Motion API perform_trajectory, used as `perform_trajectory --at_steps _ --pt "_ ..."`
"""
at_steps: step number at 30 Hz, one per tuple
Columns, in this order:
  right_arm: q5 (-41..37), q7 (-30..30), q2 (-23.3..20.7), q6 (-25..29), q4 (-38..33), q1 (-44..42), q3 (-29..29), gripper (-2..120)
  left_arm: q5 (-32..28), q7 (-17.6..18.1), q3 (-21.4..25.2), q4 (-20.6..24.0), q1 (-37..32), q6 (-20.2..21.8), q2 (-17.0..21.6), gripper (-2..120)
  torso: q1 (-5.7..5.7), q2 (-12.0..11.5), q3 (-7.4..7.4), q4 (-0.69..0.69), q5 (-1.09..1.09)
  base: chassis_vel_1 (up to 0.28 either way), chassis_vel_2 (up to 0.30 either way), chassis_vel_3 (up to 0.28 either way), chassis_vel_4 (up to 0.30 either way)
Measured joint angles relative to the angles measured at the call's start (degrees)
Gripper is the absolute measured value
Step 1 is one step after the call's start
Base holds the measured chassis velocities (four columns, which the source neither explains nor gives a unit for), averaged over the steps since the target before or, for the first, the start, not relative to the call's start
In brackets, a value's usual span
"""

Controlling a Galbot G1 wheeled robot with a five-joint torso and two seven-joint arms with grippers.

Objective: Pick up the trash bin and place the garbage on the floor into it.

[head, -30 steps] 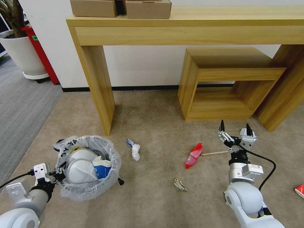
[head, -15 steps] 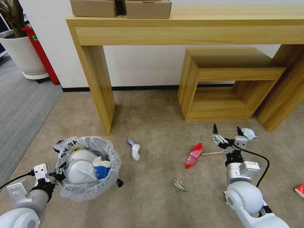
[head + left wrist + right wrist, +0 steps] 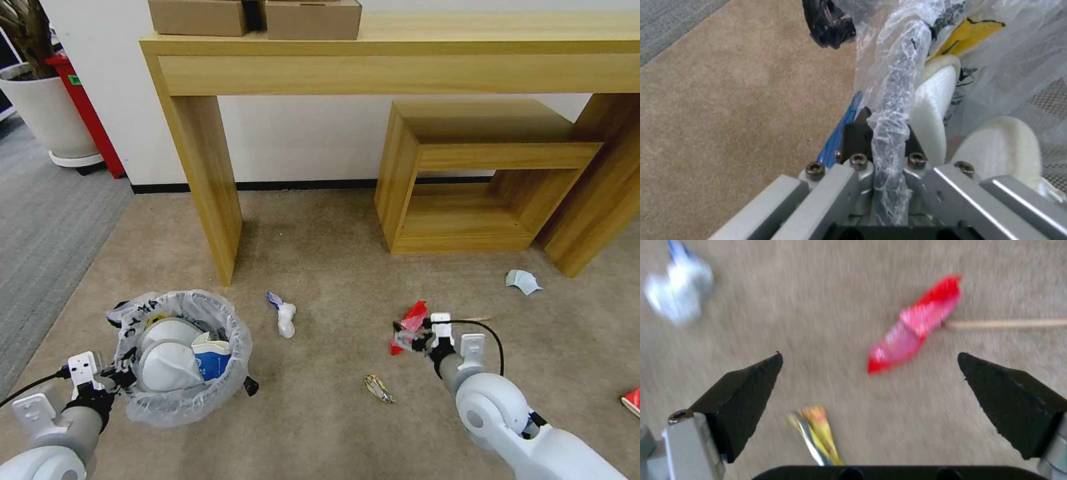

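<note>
Right gripper (image 3: 408,339) hung low over the floor (image 3: 320,240), w/ its black fingers (image 3: 746,386) spread wide apart and nothing between them. It sat just above the red wrapper (image 3: 408,325). In the right wrist view the wrapper lay on the carpet betw. the two tips, and the wooden stick (image 3: 1009,324) touched its far end. An orange packet (image 3: 379,389) lay near, closer to the robot.

Left gripper (image 3: 115,378) was pinched tight on the rim of the trash bin (image 3: 180,357), squeezing the crinkly bag. In the left wrist view the twisted plastic ran right betw. its closed tips. The bin was at the robot's left front, by the table leg (image 3: 207,187). Two white slippers (image 3: 170,353) and a blue-white carton (image 3: 215,357) were already inside.

Other bits lay about: a crumpled white plastic wrapper near the bin, a pale blue mask (image 3: 523,281) well off to the right, and another red wrapper (image 3: 631,400) at the right edge.

Step in hand, I think: going for the red wrapper w/ the right arm while the left holds the bin. Next move prob. needs the open fingers to go down a bit more, one on each side of the wrapper, then close. The wrapper is thin and flat, so the tips likely need to press into the carpet, and not catch the stick too.
</note>
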State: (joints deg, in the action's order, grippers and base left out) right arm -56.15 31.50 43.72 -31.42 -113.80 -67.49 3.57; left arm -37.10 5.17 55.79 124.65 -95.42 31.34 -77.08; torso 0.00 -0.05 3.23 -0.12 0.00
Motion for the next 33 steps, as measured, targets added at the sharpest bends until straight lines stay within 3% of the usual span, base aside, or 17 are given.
perform_trajectory --at_steps 7,14,33 --pt "-1.6 -0.8 -3.4 -5.0 2.0 3.5 -6.0 100 1.2 0.0 0.0 0.0 -0.1 -0.5 -1.3 1 0.00 0.0 0.00 0.01 -0.01 0.000 0.000 0.000 0.000" --pt "-0.2 -1.3 -4.1 -5.7 5.4 5.3 -13.0 100 1.4 -0.1 -0.3 -0.2 0.6 -0.6 -1.6 1 0.00 0.0 0.00 0.00 0.00 0.000 0.000 0.000 0.000" --pt "9.0 -4.6 5.1 -1.3 19.8 9.7 -22.5 100 0.9 -0.1 -0.7 -0.8 0.8 -0.9 -0.7 1 0.00 0.0 0.00 0.01 0.00 0.000 0.000 0.000 0.000"
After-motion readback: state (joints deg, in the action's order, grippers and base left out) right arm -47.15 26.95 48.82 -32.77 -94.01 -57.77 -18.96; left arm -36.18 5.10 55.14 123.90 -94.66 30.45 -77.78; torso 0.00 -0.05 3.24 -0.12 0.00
